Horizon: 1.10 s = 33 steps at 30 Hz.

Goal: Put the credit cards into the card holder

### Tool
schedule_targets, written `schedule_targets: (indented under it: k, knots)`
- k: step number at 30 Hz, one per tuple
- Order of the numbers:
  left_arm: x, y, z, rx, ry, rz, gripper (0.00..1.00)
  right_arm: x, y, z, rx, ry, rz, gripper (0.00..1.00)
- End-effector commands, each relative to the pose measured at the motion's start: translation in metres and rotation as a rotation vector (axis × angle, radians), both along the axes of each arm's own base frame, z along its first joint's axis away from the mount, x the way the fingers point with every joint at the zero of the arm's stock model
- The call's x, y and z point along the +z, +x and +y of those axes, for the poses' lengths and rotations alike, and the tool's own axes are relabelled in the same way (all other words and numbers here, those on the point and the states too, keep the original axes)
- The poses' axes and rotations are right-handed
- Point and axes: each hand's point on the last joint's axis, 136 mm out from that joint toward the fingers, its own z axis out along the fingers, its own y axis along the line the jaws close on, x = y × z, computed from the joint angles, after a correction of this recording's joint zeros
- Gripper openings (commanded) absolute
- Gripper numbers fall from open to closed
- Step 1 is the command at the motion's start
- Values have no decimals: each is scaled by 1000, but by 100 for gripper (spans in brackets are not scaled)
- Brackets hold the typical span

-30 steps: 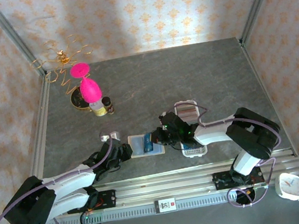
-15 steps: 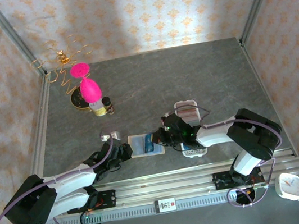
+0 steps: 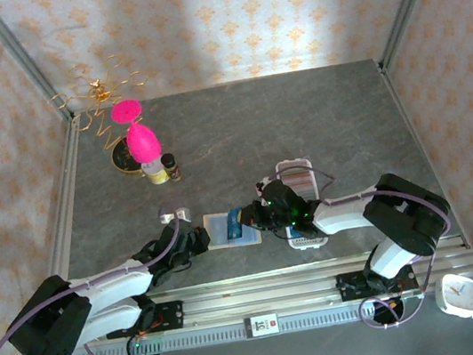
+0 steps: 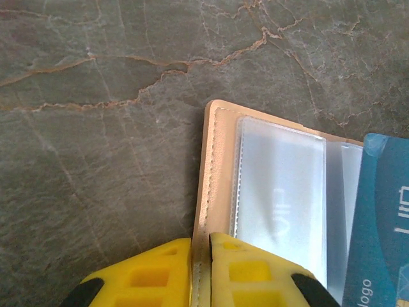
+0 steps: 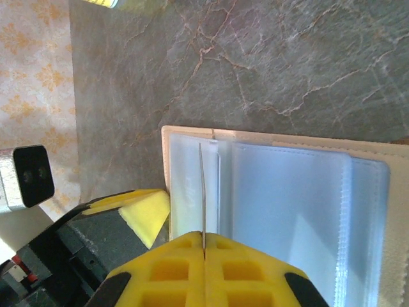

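Left wrist view, nearest first: my left gripper (image 4: 201, 252) is clenched on the tan near edge of the card holder (image 4: 217, 160), which lies open on the table (image 4: 96, 128). My right gripper (image 5: 203, 242) pinches a blue credit card (image 4: 383, 217) edge-on over the clear sleeves (image 5: 287, 211). I cannot tell if it has entered a pocket. I'd line it up with the sleeve mouth and slide slowly. The sleeves look empty. Beyond, the white tray (image 3: 305, 242) holds something pinkish, likely further cards.

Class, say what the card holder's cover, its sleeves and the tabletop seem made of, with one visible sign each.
Cover: likely tan leather or imitation, matte, stitched edge.
Sleeves: clear, glossy plastic film, faintly see-through.
Tabletop: looks like grey veined stone, possibly printed laminate.
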Motion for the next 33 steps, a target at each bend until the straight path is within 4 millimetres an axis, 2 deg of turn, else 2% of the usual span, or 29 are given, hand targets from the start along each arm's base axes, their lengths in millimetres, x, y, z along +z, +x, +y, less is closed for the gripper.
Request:
schedule_targets:
  k: [1, 17, 30, 33]
  knots:
    - [0, -6, -14, -59, -47, 24, 13, -7, 2, -1, -17, -13, 3, 0]
    - [-2, -7, -12, -54, -43, 26, 13, -23, 0, -15, -28, -121, -4, 0]
    - [-2, -8, -12, -55, -45, 27, 13, -19, 1, -12, -5, -139, -27, 0]
    - [-2, -8, -11, -55, -43, 28, 13, -17, 6, -20, -17, -208, -59, 0]
